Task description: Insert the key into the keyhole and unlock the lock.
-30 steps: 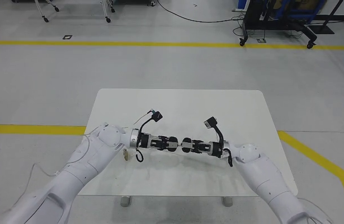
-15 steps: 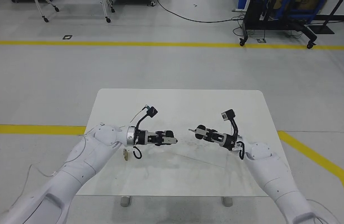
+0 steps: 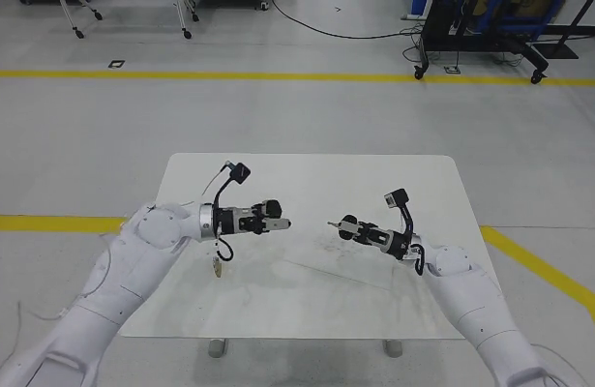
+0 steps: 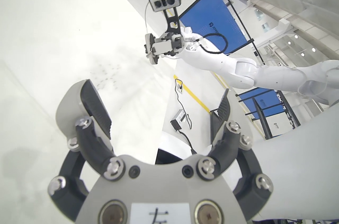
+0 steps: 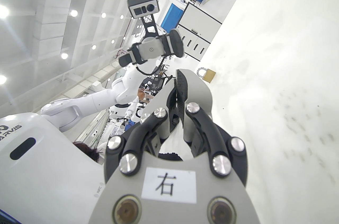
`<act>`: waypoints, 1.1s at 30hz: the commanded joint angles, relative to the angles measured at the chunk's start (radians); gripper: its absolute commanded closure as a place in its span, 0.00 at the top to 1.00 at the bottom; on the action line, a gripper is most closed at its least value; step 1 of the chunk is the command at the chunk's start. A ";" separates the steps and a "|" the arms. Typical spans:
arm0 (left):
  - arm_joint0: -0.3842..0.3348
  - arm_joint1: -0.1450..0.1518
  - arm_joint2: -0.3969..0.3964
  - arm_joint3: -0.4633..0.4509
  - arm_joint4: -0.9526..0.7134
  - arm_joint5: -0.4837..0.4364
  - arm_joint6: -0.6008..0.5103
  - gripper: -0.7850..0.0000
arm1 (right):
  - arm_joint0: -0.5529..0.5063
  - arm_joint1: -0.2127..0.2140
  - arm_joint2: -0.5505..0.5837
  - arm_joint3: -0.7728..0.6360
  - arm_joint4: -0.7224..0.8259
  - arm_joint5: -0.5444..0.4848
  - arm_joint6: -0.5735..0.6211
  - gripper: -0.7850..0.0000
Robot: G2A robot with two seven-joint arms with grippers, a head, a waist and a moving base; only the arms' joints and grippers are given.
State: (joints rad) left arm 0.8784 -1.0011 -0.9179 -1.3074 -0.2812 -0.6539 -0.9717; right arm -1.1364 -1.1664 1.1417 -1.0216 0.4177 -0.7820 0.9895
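While the two grippers were sitting tip to tip a second ago, they're now standing well apart.

Top view: the left gripper (image 3: 278, 223) is backing off toward its own side of the table (image 3: 374, 184), and the right gripper (image 3: 338, 226) is holding mid-table. A thin sliver is poking out of the right tips; I'm reading that as the key (image 3: 330, 224). The lock (image 3: 218, 268) is lying flat near the front-left edge, below the left forearm, touching neither gripper.

Left wrist view: the left jaws are standing wide apart with nothing between them.

Right wrist view: the right pads (image 5: 182, 87) are pressing together, but the key is too thin to make out here. The lock (image 5: 206, 74) is lying beyond them, shackle looking closed.

My read: it's looking like a handover, so you're now carrying the key on the right. Insertion isn't started, and the free left gripper is probably going for the lock next.
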 commanded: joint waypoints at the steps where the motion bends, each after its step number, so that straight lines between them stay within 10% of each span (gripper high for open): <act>1: 0.074 0.042 -0.116 -0.142 0.132 0.080 -0.014 1.00 | 0.000 0.000 0.000 0.000 0.000 0.000 0.000 0.00; 7: 0.306 0.115 -0.291 -0.488 0.595 0.427 -0.087 1.00 | 0.000 0.000 0.000 0.000 0.000 0.000 0.000 0.00; 14: 0.451 0.132 -0.292 -0.582 0.974 0.717 -0.064 0.86 | 0.000 0.000 0.000 0.000 0.000 0.000 0.000 0.00; 21: 0.496 0.126 -0.272 -0.515 1.016 0.814 -0.042 0.45 | 0.000 0.000 0.000 0.000 0.000 0.000 0.000 0.00; 33: 0.479 0.114 -0.247 -0.484 1.019 0.828 -0.070 0.39 | 0.000 0.000 0.000 0.000 0.000 0.000 0.000 0.00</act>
State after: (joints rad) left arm 1.3614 -0.8856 -1.1683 -1.7995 0.7406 0.1794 -1.0439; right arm -1.1364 -1.1664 1.1417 -1.0216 0.4177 -0.7820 0.9895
